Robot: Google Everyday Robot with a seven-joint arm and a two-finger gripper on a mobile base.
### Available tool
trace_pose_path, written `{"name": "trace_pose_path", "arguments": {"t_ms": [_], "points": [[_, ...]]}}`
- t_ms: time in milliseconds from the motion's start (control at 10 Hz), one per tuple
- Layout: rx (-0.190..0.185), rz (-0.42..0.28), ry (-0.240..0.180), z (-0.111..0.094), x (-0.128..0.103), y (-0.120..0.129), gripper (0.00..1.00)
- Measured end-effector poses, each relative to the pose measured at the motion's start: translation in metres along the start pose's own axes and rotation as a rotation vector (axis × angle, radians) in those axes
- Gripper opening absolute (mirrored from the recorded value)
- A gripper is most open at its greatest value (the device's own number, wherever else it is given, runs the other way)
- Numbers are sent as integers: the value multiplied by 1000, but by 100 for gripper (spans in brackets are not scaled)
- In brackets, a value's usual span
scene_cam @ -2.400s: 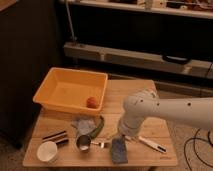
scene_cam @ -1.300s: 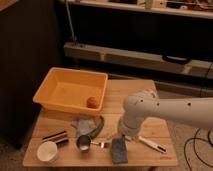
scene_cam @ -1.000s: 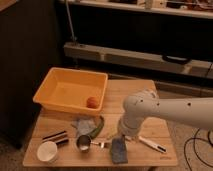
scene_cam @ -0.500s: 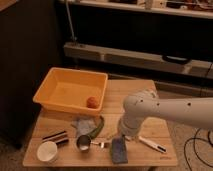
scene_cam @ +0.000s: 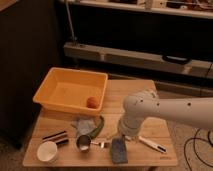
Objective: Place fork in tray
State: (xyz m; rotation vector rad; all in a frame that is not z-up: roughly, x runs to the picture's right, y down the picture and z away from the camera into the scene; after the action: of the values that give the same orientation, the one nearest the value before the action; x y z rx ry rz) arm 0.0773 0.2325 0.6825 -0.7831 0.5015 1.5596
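Silvery and slim, the fork (scene_cam: 102, 144) lies flat on the wooden worktop (scene_cam: 134, 89), just to the right of the metal cup (scene_cam: 83, 142) and close to touching it. From my screen that cup is the best marker, so I place everything else from it.

The yellow-orange tray (scene_cam: 48, 89) sits well behind the cup, toward the back left, with a small orange ball (scene_cam: 92, 102) in its near right corner. The fork is outside the tray.

My pincer (scene_cam: 121, 136) hangs at the end of the white arm (scene_cam: 160, 109), right of the cup and just past the far end of the fork, low over the worktop. Its jaws are spread wide and I see nothing in them.

Just behind the cup are a crumpled grey cloth (scene_cam: 81, 123) and a green piece (scene_cam: 100, 127). Left of the cup lie two dark sticks (scene_cam: 56, 136), and a white round cup (scene_cam: 48, 151) stands to its front left. Right of the cup, beyond the fork, rests a grey-blue oblong (scene_cam: 118, 150), and farther right a white-handled tool (scene_cam: 150, 144).
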Motion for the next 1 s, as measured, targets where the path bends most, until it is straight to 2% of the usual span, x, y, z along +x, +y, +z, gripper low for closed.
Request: {"name": "trace_pose_path", "arguments": {"t_ms": [300, 400, 500, 600, 800, 900, 1000], "points": [[0, -10, 4, -1, -2, 0, 80], [2, -41, 13, -4, -6, 2, 80], [3, -97, 21, -7, -11, 9, 80], [11, -221, 45, -12, -20, 28, 80], [9, -369, 80, -18, -31, 61, 80], [-13, -478, 106, -23, -36, 84, 80], [-23, -531, 120, -25, -38, 95, 80]]}}
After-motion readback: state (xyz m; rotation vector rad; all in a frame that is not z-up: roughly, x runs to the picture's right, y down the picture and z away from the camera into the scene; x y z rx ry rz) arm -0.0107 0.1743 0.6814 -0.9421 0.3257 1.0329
